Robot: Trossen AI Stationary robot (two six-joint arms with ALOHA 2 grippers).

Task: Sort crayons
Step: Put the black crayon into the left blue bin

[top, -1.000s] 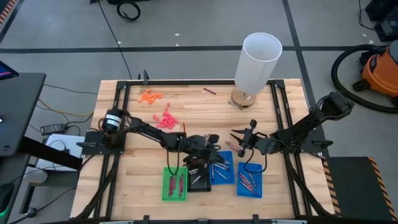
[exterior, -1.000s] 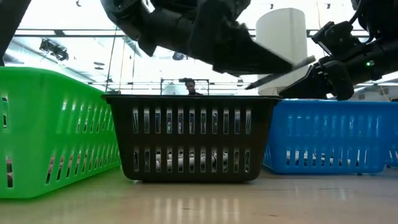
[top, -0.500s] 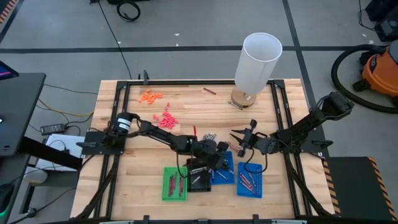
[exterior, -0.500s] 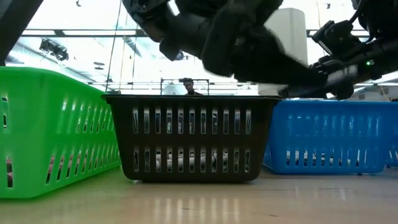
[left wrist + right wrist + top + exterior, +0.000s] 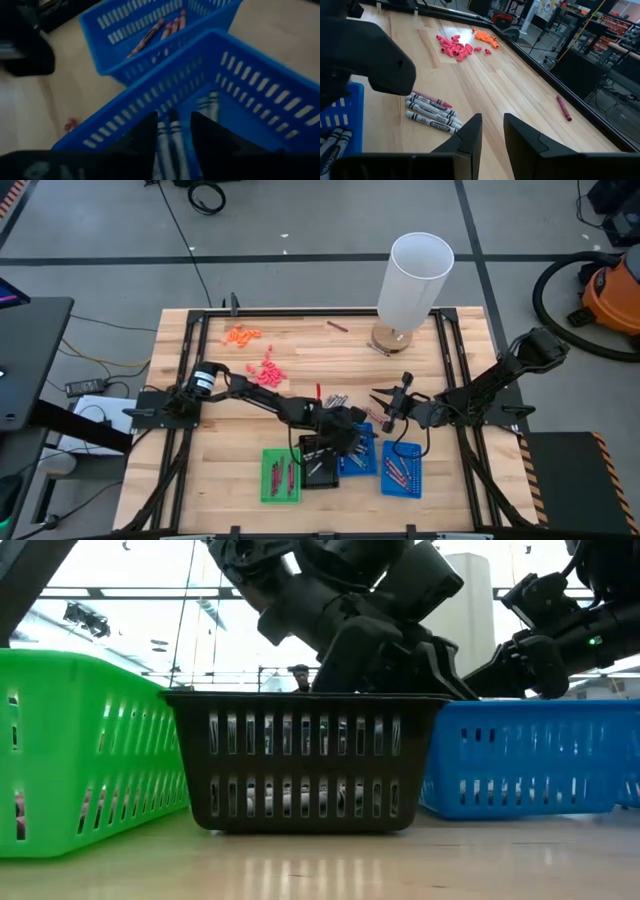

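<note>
Left tool (image 5: 171, 131): fingers apart, empty, over near blue basket (image 5: 260, 85) holding grey crayons (image 5: 175, 150).
Right tool (image 5: 492, 131): narrow gap, empty, above tabletop (image 5: 500, 85).

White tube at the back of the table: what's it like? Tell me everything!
The white tube is tall, smooth and open at the top, maybe plastic or card. It stands upright on a round tan base near the table's back edge, towards the right arm's side. A maroon crayon lies beside it, not touching.
</note>
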